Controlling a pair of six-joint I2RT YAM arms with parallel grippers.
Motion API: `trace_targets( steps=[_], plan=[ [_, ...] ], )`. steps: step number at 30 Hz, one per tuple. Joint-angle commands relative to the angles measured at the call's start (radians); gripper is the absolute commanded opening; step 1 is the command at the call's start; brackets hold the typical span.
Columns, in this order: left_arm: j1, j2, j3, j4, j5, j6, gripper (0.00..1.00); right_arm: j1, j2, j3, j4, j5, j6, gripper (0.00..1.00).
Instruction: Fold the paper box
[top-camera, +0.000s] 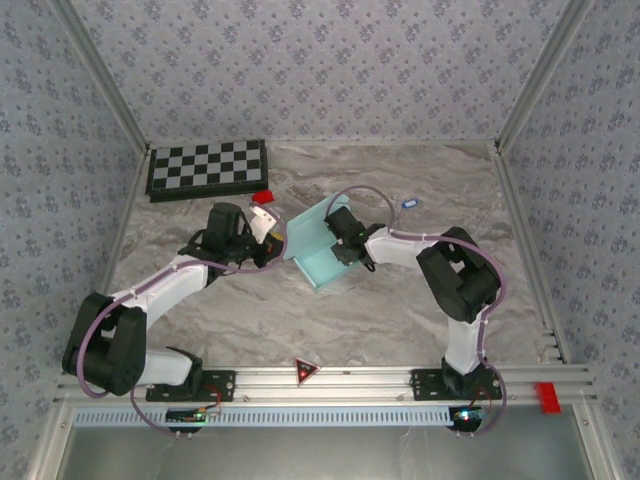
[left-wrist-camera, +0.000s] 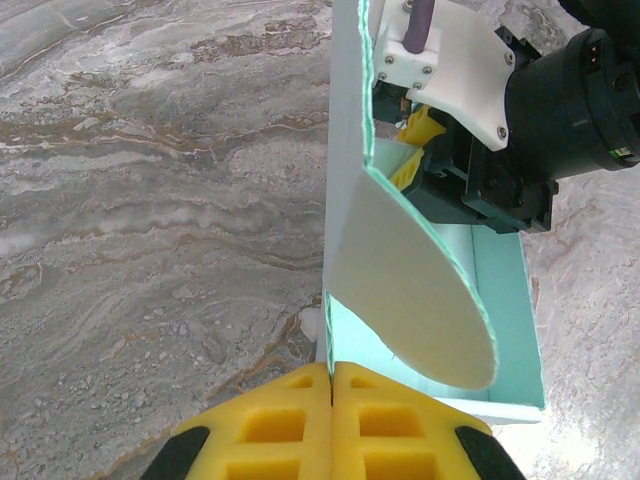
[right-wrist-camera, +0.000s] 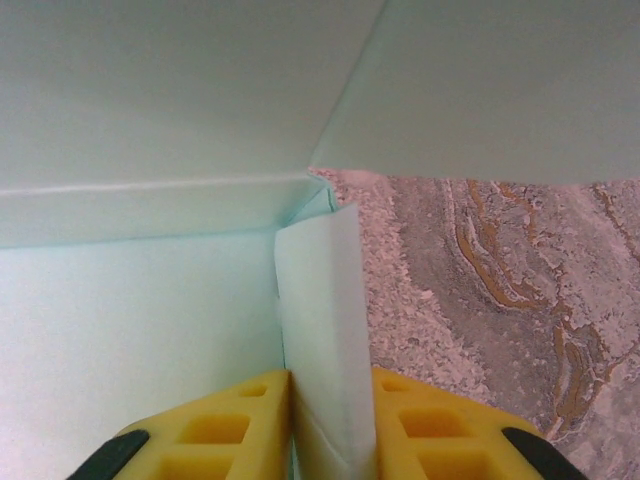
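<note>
Inspection record. The paper box (top-camera: 316, 250), pale cyan card and partly folded, stood near the middle of the marble table (top-camera: 400, 310), between the two arms. One wall stood upright, and a rounded flap (left-wrist-camera: 410, 290) curved away from that wall over the box floor.

The left fingers (left-wrist-camera: 270, 425) were pressed together. The lower edge of the upright wall ran into the seam between them, so they appeared clamped on the thin card at the box's left side.

The right fingers (right-wrist-camera: 245, 425) were partly open around a narrow side flap (right-wrist-camera: 320, 300) at an inner corner of the box, with the card standing loosely between the yellow pads.

A checkerboard (top-camera: 207, 168) lay at the far left of the table. A small red block (top-camera: 263, 197) lay just beside it, apart from the box.
</note>
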Motion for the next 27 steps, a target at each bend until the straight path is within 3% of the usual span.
trace_targets(
  steps=[1,15,20,27],
  plan=[
    [-0.003,0.005,0.022,-0.034,0.063,0.035,0.00,-0.004,0.052,0.017,-0.087,0.027,0.031,0.23],
    [0.002,0.000,0.023,-0.044,0.058,0.057,0.00,-0.012,0.096,0.061,-0.212,0.205,0.101,0.22],
    [0.004,0.000,0.025,-0.047,0.061,0.059,0.00,-0.020,0.103,0.060,-0.212,0.176,0.114,0.22],
    [0.004,0.015,0.026,-0.024,0.110,0.054,0.00,-0.012,0.030,0.023,-0.119,-0.021,0.081,0.30]
  ],
)
